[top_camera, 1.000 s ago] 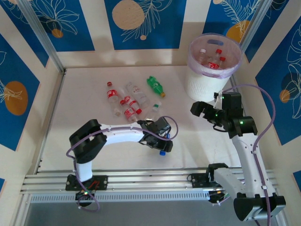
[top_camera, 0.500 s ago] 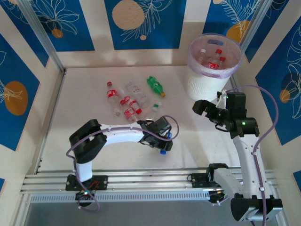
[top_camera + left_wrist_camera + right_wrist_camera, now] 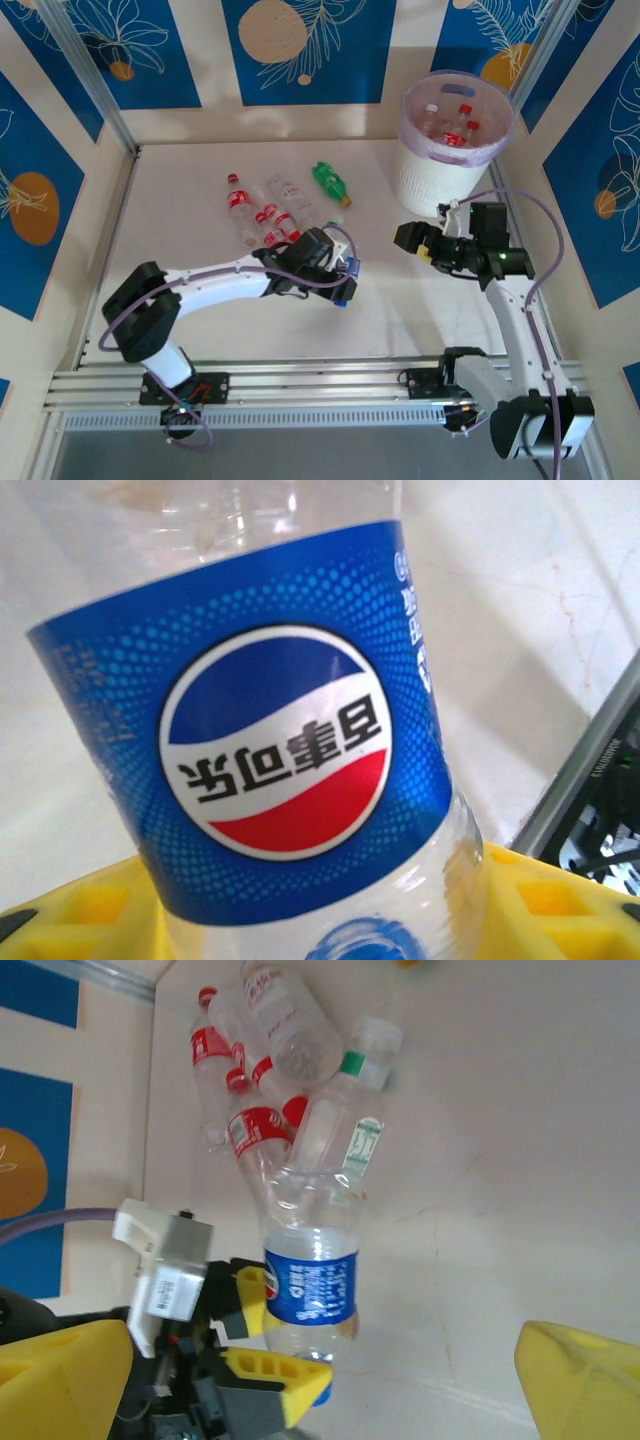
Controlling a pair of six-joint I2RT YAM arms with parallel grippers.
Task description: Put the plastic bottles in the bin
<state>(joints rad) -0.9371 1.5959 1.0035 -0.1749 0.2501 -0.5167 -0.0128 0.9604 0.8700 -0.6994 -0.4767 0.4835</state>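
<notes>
at mid-table [image 3: 190,230], left jaws clench one blue-labelled bottle [image 3: 310,1285]; right jaws gape wide near one bin [image 3: 430,182].

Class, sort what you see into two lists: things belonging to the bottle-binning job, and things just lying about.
Job: blue-labelled clear plastic bottle, red-labelled clear plastic bottles, green plastic bottle, tall white round plastic bin.
Not the job: silver aluminium rail, purple cables, blue leaf-patterned wall panels.
</notes>
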